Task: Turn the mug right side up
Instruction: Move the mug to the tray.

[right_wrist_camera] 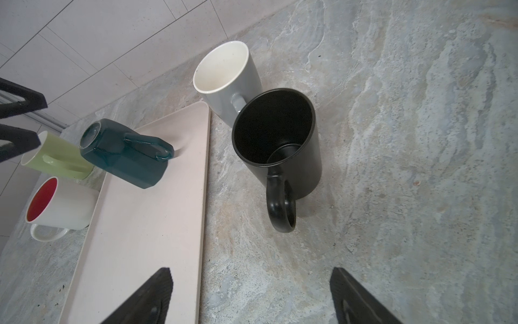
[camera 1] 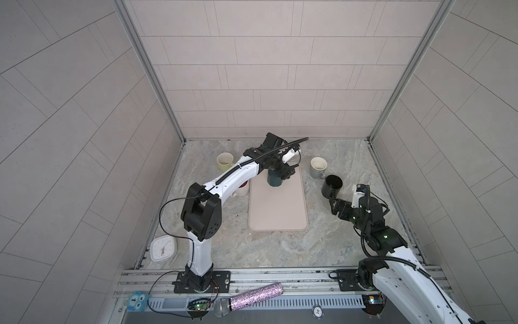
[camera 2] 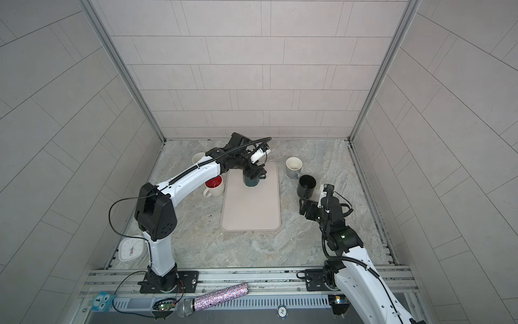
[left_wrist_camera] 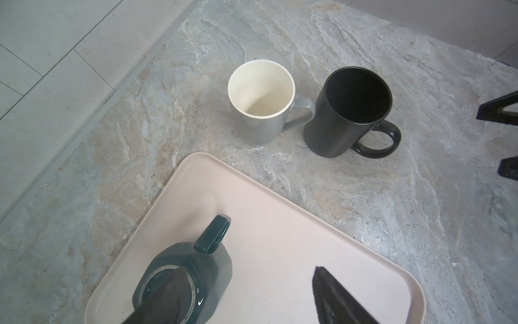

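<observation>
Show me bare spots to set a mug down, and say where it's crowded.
Free: the near half of the tray, short of the upside-down teal mug; the marble between tray and front rail. Crowded: right of the tray, grey mug and black mug stand close, right gripper open beside them; left, green mug and red-lined mug under the left arm.

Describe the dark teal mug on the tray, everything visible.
The dark teal mug is glossy, seemingly ceramic, with a faceted body and a loop handle. It stands upside down, rim on the beige tray near its far end, ringed base up. One finger of the open left claw is above that base; contact cannot be told.
</observation>
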`<state>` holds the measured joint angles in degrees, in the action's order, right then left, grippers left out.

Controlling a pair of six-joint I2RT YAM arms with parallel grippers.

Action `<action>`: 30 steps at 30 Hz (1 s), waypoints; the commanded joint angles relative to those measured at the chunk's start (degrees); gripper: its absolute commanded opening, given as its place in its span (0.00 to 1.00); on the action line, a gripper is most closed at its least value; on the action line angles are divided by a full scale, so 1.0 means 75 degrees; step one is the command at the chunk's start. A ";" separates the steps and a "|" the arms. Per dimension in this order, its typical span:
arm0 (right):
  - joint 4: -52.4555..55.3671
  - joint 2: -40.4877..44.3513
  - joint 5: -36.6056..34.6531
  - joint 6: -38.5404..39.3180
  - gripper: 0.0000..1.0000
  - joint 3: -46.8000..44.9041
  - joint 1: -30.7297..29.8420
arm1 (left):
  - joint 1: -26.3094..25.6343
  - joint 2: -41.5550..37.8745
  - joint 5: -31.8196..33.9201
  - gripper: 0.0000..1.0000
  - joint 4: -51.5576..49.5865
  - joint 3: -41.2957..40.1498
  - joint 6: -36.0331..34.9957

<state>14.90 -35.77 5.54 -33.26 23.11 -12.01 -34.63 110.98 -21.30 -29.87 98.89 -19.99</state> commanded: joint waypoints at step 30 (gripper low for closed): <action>0.0495 0.0410 0.0086 -0.0166 0.96 -0.0386 0.0041 | -0.0609 0.3282 0.3248 0.69 -0.1701 0.3254 -0.0921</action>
<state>18.28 -33.34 6.26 -33.58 20.71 -11.94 -39.53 135.85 -0.71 -40.18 120.97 -27.49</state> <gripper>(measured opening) 0.963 0.689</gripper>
